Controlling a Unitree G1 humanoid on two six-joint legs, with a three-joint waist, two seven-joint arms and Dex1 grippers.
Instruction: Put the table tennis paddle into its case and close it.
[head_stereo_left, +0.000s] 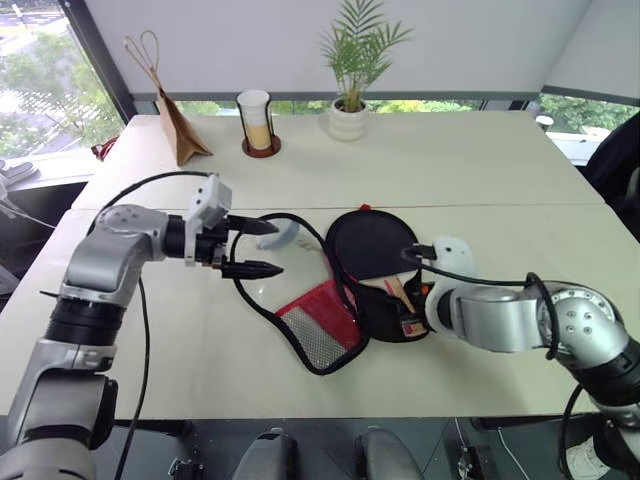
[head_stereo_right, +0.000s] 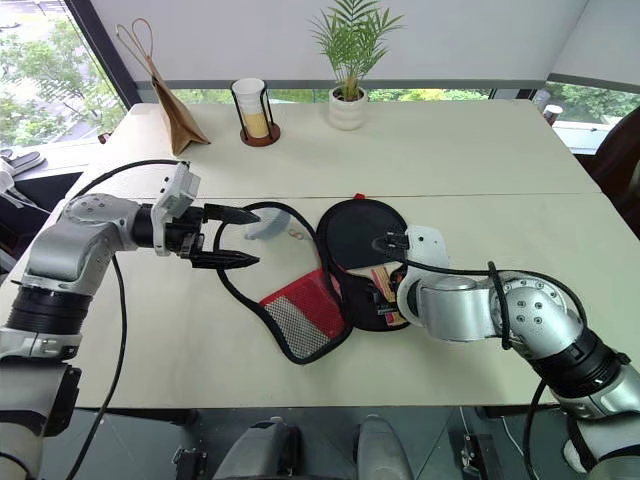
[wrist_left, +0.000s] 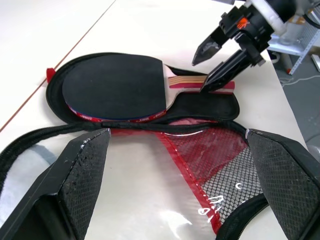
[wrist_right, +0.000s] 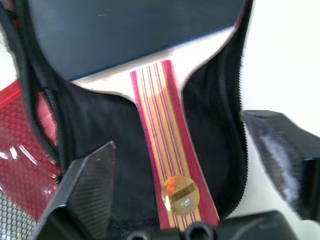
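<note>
The table tennis paddle (wrist_left: 115, 87) already lies flat in the open case (head_stereo_left: 378, 300), right of centre in the head views, black face up, handle toward the right gripper (wrist_left: 212, 67). That gripper's fingers stand apart, straddling the handle without clamping it. The case's red mesh flap (head_stereo_left: 320, 325) is folded out. The left gripper (head_stereo_left: 258, 247) hovers with fingers spread. Insertion looks done; closing and zipping remain.
</note>
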